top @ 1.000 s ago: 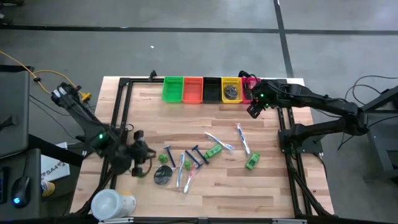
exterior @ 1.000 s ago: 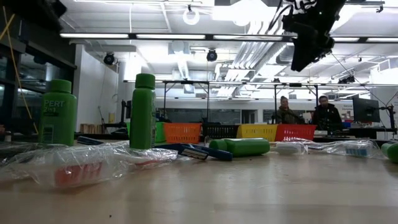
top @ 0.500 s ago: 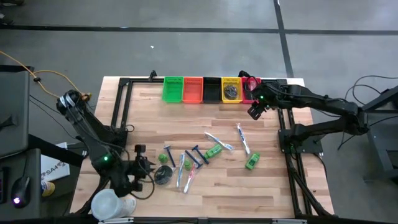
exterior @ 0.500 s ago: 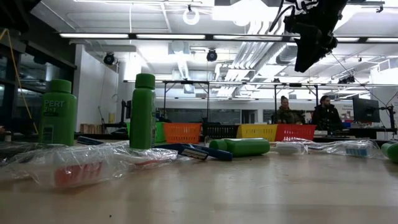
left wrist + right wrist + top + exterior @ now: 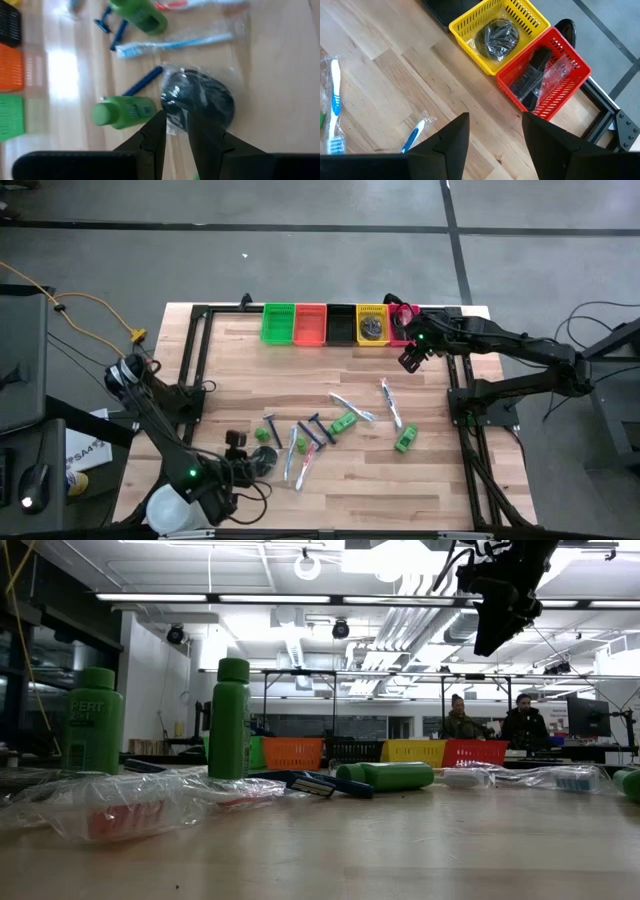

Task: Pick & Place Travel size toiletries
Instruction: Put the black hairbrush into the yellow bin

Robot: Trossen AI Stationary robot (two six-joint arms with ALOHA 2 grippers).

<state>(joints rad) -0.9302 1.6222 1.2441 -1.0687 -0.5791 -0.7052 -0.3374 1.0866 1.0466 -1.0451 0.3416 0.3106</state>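
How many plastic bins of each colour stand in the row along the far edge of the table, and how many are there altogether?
Green bin: 1
Orange bin: 1
Black bin: 1
Yellow bin: 1
Red bin: 1
Total: 5

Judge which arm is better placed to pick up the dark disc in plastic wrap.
Left. The left gripper hangs right over the wrapped dark disc, fingers narrowly apart at its edge. The right gripper is empty, far off beside the red bin.
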